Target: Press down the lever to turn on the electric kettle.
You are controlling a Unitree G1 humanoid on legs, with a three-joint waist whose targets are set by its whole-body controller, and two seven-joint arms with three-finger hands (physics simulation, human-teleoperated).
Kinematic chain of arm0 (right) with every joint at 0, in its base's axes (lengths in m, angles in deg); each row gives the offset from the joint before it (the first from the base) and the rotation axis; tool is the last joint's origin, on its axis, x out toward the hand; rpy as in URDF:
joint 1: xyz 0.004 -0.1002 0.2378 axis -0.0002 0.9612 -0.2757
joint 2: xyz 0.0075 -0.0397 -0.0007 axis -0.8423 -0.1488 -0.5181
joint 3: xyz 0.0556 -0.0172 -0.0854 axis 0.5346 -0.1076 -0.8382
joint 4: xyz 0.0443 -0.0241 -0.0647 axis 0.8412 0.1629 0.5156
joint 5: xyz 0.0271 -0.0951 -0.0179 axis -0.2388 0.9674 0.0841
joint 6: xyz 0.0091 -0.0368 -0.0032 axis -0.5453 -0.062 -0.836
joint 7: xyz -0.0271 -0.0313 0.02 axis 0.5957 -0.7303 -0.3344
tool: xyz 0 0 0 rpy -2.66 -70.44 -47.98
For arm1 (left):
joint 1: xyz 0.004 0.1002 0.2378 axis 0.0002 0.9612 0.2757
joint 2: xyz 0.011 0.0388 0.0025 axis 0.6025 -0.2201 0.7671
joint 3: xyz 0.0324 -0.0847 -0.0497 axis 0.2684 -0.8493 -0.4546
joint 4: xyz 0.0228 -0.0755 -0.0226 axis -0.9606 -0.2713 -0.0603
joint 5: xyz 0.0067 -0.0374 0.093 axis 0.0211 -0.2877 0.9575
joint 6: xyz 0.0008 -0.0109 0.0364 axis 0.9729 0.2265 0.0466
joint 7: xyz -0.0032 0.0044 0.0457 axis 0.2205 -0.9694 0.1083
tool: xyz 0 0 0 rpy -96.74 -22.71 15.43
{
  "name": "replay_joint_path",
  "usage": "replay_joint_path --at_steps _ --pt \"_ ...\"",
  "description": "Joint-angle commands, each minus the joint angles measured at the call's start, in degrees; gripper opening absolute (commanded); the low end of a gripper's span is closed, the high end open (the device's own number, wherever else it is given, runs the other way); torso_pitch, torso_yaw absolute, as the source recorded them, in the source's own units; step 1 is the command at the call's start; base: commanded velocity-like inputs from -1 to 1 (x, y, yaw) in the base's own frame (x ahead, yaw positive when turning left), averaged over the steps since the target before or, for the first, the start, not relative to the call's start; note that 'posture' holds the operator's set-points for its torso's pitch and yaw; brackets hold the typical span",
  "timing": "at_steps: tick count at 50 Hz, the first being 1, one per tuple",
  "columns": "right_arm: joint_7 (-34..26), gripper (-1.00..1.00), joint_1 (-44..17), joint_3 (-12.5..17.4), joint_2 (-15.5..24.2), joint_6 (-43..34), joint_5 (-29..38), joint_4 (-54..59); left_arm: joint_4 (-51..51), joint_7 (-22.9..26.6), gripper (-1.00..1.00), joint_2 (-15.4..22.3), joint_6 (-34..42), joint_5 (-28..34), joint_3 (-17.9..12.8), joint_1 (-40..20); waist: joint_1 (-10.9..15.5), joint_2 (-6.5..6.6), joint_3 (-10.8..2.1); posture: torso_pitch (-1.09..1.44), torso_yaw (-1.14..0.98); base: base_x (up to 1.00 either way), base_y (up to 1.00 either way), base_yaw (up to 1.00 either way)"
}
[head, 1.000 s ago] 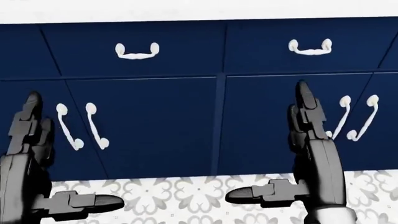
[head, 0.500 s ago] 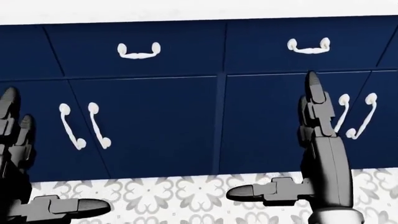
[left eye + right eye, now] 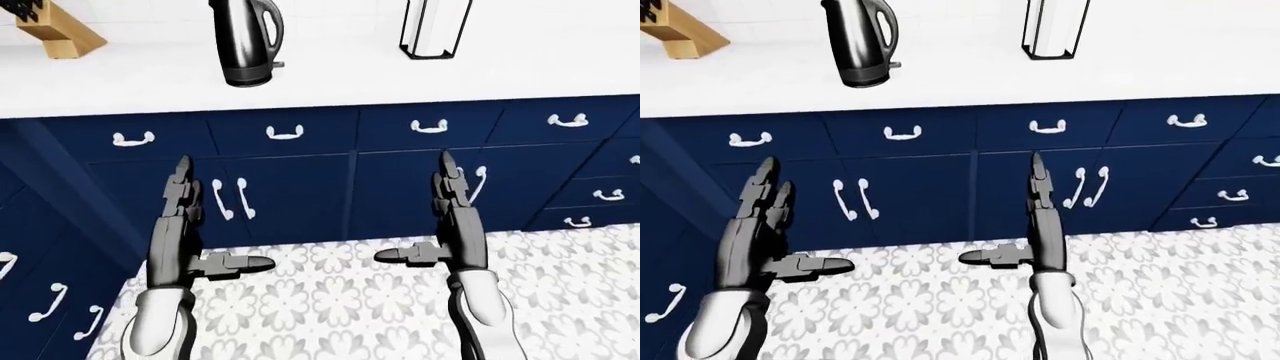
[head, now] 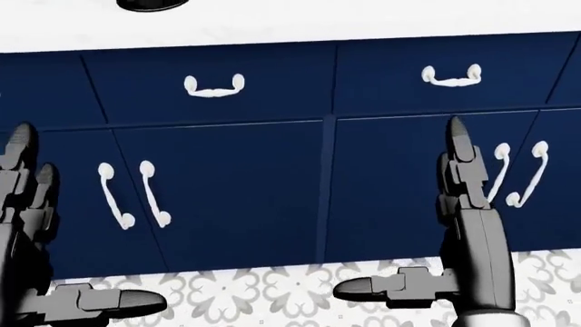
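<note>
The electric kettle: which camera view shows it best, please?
The left-eye view shows the electric kettle best: body, handle and base on the white counter, though its top is cut off. The right-eye view shows nearly the same. The head view shows only a dark sliver of its base at the top edge.

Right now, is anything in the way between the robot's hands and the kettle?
Nothing stands in the way. The kettle sits on the white counter, with the left hand and right hand open, low before the blue cabinets. They must rise over the counter edge.
</note>
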Motion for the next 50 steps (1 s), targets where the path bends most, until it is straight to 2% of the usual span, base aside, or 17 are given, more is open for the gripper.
replay_joint_path --at_steps 1,5,8,10,11,13,18,21,26,31,32,34,37,42,44,46,50 --pt "-0.37 1.0 -1.3 -0.68 -0.19 2.25 -0.56 -2.27 3.26 -0.45 1.0 0.47 -1.64 0.36 -0.8 -1.02 0.27 0.02 -0.95 0.0 0.0 0.0 0.39 0.0" --pt "-0.38 1.0 -1.01 -0.72 -0.16 3.12 -0.6 -1.76 2.8 -0.4 1.0 0.37 -2.35 0.81 -0.57 -0.69 0.25 0.75 -0.12 0.0 0.0 0.0 0.37 0.0" --pt "-0.27 1.0 -0.7 -0.83 -0.21 3.48 -0.44 -1.66 2.72 -0.43 1.0 0.25 -2.59 0.96 -0.48 -0.53 -0.07 4.62 0.19 0.0 0.0 0.0 0.28 0.0" --pt "-0.23 1.0 -0.54 -0.82 -0.24 3.9 -0.49 -1.3 2.59 -0.48 1.0 0.16 -2.81 1.1 -0.34 -0.43 0.2 9.5 -1.29 0.0 0.0 0.0 0.28 0.0" --pt "-0.23 1.0 -0.48 -0.83 -0.26 3.93 -0.51 -1.27 2.5 -0.5 1.0 0.12 -2.92 1.16 -0.24 -0.38 0.61 6.7 -0.71 0.0 0.0 0.0 0.27 0.0" --pt "-0.47 1.0 -0.28 -1.07 -0.24 4.11 -0.53 -0.83 2.35 -0.5 1.0 0.04 -3.27 1.18 -0.22 -0.12 0.84 6.55 -0.31 0.0 0.0 0.0 0.28 0.0" --pt "-0.54 1.0 0.1 -1.35 -0.31 4.76 -0.37 -0.63 2.24 -0.5 1.0 -0.05 -3.55 1.29 -0.2 0.11 1.35 3.21 -0.16 0.0 0.0 0.0 0.23 0.05" --pt "-0.39 1.0 0.23 -1.39 -0.39 5.03 -0.25 -0.46 2.18 -0.45 1.0 -0.02 -3.59 1.18 -0.34 0.08 1.24 4.14 -0.32 0.0 0.0 0.0 0.0 0.28" --pt "-0.52 1.0 0.17 -1.24 -0.36 5.49 -0.64 -0.13 2.0 -0.54 1.0 -0.21 -4.2 1.35 -0.08 0.56 1.19 2.52 -0.13 0.0 0.0 0.0 0.0 0.28" --pt "-0.71 1.0 0.4 -1.29 -0.37 6.18 -1.06 0.24 1.96 -0.5 1.0 -0.29 -4.54 1.35 -0.24 0.86 1.01 -2.13 -0.55 0.0 0.0 0.0 0.0 0.28" --pt "-0.63 1.0 0.39 -1.27 -0.39 6.22 -1.03 0.3 1.85 -0.53 1.0 -0.32 -4.7 1.48 -0.1 0.94 0.54 0.42 -0.18 0.0 0.0 0.0 0.0 0.27" --pt "-0.64 1.0 0.49 -1.31 -0.35 6.32 -0.99 0.42 1.6 -0.52 1.0 -0.31 -4.88 1.42 -0.23 0.96 0.86 -0.76 -0.23 0.0 0.0 0.0 0.0 0.19" --pt "-0.79 1.0 0.58 -1.33 -0.36 6.64 -1.09 0.57 1.83 -0.5 1.0 -0.33 -4.67 1.44 -0.21 0.91 1.37 0.48 -0.48 0.0 0.0 0.0 0.0 0.24" --pt "-0.46 1.0 0.53 -1.21 -0.56 7.35 -1.44 0.81 1.4 -0.57 1.0 -0.26 -4.86 1.44 -0.29 0.72 0.12 3.18 0.19 0.0 0.0 0.0 0.0 0.19" --pt "-1.23 1.0 0.83 -1.7 -0.45 8.03 -1.98 0.07 1.45 -0.56 1.0 -0.24 -4.78 1.46 -0.25 0.7 -0.54 6.01 -0.79 0.0 0.0 0.0 0.0 0.0" --pt "-1.42 1.0 0.99 -1.99 -0.49 7.47 -1.98 -1.1 1.66 -0.52 1.0 -0.26 -4.72 1.42 -0.29 0.81 -0.39 4.46 -0.12 0.0 0.0 0.0 0.0 0.0" --pt "-1.64 1.0 1.25 -2.19 -0.42 7.83 -1.59 -1.65 1.82 -0.41 1.0 -0.29 -4.74 1.38 -0.34 0.96 0.13 3.11 -0.86 0.0 0.0 0.0 0.0 0.0"
